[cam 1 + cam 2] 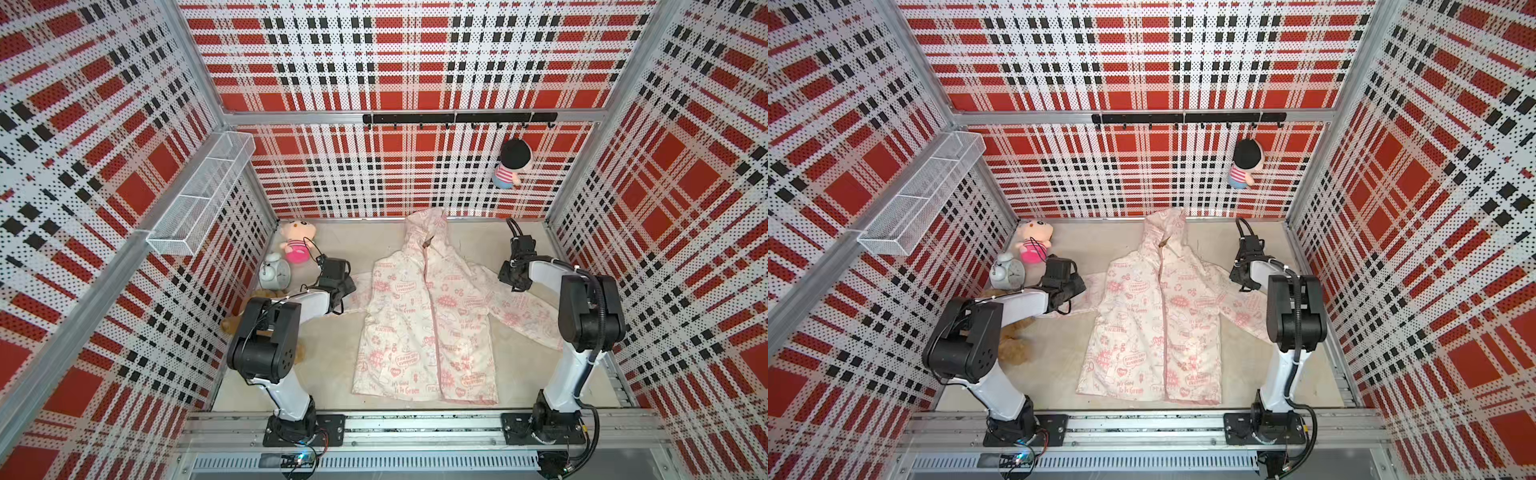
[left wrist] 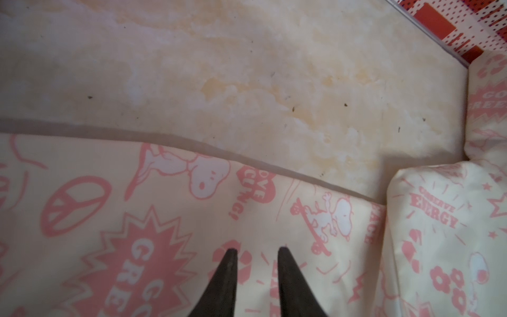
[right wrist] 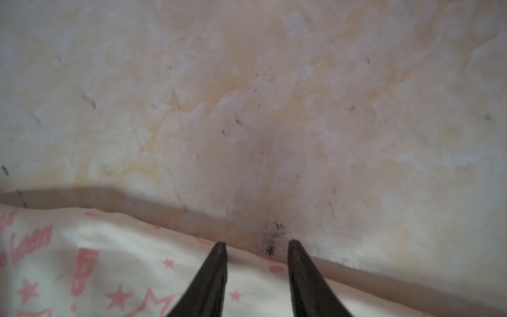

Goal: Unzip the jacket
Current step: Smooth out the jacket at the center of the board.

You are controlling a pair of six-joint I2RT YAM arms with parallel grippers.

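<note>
Two top views show us the whole jacket lying flat and front up in the middle of the pale surface. Its hood points toward the back wall and its sleeves are spread to either side. Its pink zipper runs down the front with the two halves together. In both top views the left gripper sits over the middle of one sleeve and the right gripper over the other, but from up there we cannot read the jaws.

The wrist views settle that. The left gripper has its jaws a narrow gap apart just above printed sleeve cloth, clasping nothing we can see. The right gripper is spread a little wider, with one finger over the sleeve's edge and the other over the bare surface.

Only the top views show the alarm clock, the pink doll and the brown teddy bear, which is half hidden by the left arm.
</note>
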